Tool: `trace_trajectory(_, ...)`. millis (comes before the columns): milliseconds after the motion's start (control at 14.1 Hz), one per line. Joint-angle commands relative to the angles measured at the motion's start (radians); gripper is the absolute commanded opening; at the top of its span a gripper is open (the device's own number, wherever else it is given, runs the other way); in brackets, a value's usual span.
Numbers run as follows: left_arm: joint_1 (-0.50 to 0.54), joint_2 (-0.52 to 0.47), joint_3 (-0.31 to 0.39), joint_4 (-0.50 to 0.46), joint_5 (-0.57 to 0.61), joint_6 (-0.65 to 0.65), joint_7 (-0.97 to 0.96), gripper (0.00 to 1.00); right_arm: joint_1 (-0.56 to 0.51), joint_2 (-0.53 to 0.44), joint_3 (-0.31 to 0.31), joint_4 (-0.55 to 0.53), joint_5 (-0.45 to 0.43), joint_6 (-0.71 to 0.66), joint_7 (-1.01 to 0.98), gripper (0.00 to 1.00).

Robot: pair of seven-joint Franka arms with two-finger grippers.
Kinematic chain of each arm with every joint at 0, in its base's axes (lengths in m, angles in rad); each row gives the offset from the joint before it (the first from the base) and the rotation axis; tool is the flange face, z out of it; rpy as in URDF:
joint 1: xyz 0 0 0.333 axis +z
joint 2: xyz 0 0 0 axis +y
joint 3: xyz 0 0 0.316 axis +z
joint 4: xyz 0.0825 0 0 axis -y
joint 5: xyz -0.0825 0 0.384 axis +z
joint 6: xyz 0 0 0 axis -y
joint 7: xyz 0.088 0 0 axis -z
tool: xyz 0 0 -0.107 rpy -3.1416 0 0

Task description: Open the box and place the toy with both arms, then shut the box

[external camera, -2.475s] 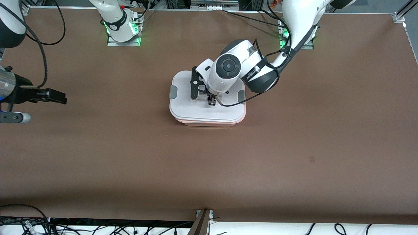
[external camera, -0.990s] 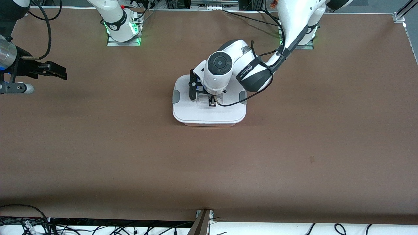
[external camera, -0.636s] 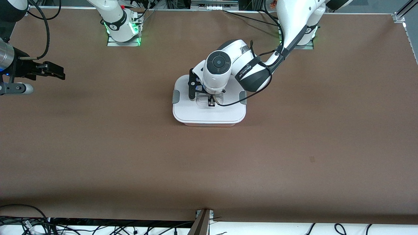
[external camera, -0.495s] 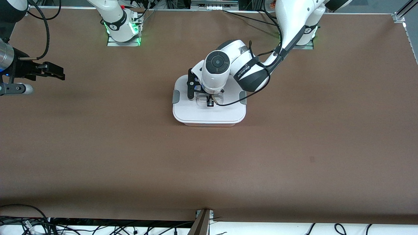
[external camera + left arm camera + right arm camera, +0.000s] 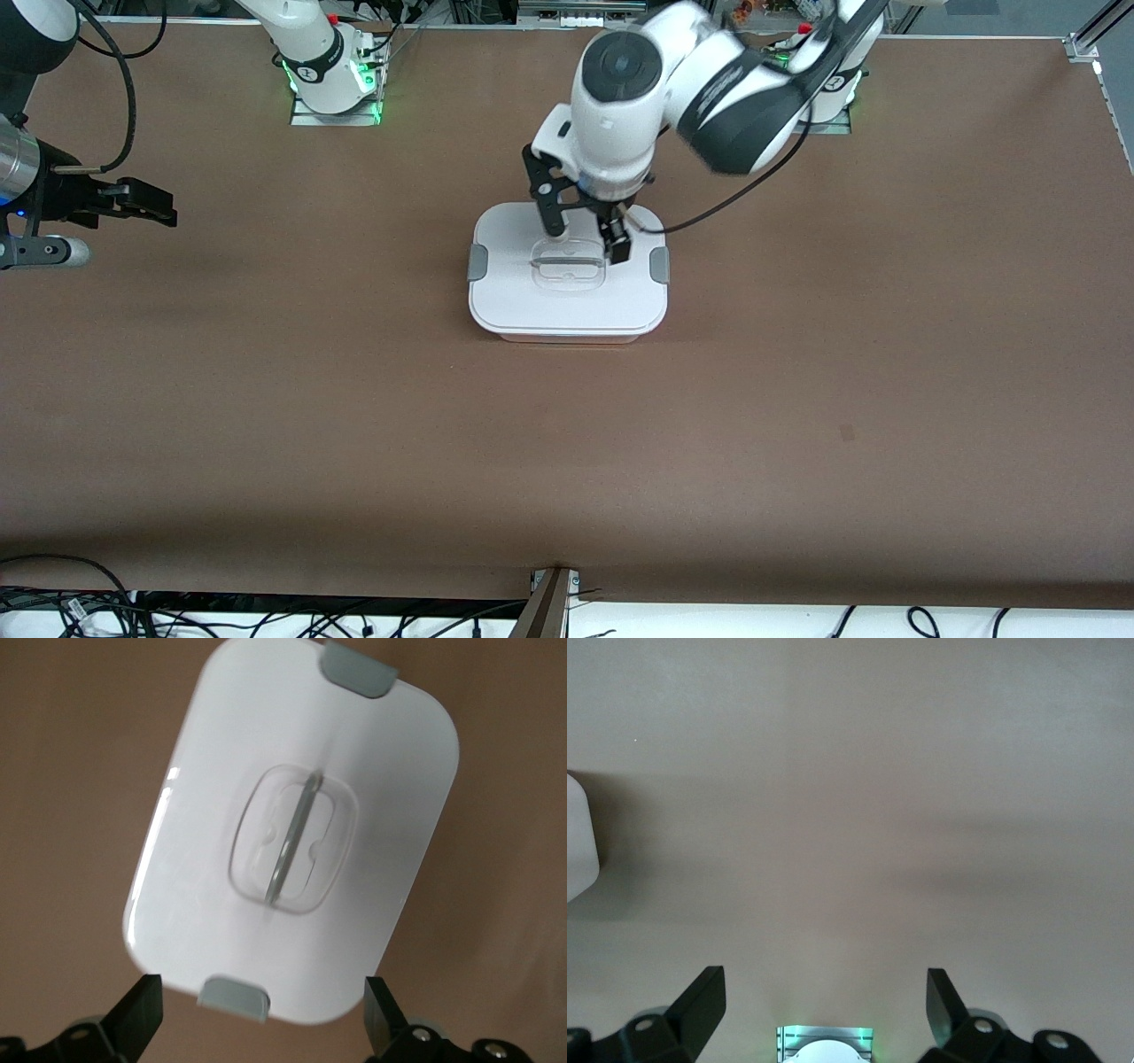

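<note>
The box (image 5: pixel 567 306) stands mid-table with its white lid on; both grey clips (image 5: pixel 477 262) and the clear handle (image 5: pixel 568 264) show. My left gripper (image 5: pixel 586 233) is open and empty, up in the air over the lid's part toward the arm bases. In the left wrist view the lid (image 5: pixel 213 859) and handle (image 5: pixel 292 850) lie below the spread left gripper (image 5: pixel 261 1019). My right gripper (image 5: pixel 149 205) waits open and empty at the right arm's end of the table; it also shows in the right wrist view (image 5: pixel 824 1001) over bare table. The toy is out of view.
The brown table (image 5: pixel 567 461) spreads wide around the box. The arm bases (image 5: pixel 332 84) with green lights stand along the table's edge. A white corner (image 5: pixel 578 842) shows at the edge of the right wrist view. Cables lie off the table's near edge.
My left gripper lowered the lid onto the tub, then let go of the handle, opened and rose above the box. The right gripper has barely moved lately.
</note>
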Motion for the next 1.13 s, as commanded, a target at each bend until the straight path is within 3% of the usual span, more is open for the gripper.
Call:
trace_trajectory(0, 0.073, -0.075, 0.011, -0.024, 0.021, -0.068, -0.101, 1.0, 0.001, 0.01, -0.008, 0.026, 0.013, -0.005, -0.017, 1.0)
trace_trajectory(283, 0.196, -0.148, 0.012, -0.01, 0.013, -0.11, -0.151, 1.0, 0.003, 0.01, -0.006, 0.026, 0.013, -0.003, -0.017, 1.0)
trace_trajectory(495, 0.249, -0.161, 0.029, 0.077, 0.015, -0.161, -0.274, 1.0, 0.003, 0.01, -0.006, 0.026, 0.013, -0.003, -0.015, 1.0)
trace_trajectory(778, 0.249, -0.245, 0.176, 0.038, 0.002, -0.159, -0.314, 1.0, 0.001, 0.01, -0.006, 0.026, 0.013, -0.003, -0.015, 1.0)
trace_trajectory(1061, 0.253, -0.386, 0.331, -0.123, -0.014, -0.155, -0.32, 1.0, 0.001, 0.01, -0.006, 0.026, 0.013, -0.003, -0.015, 1.0)
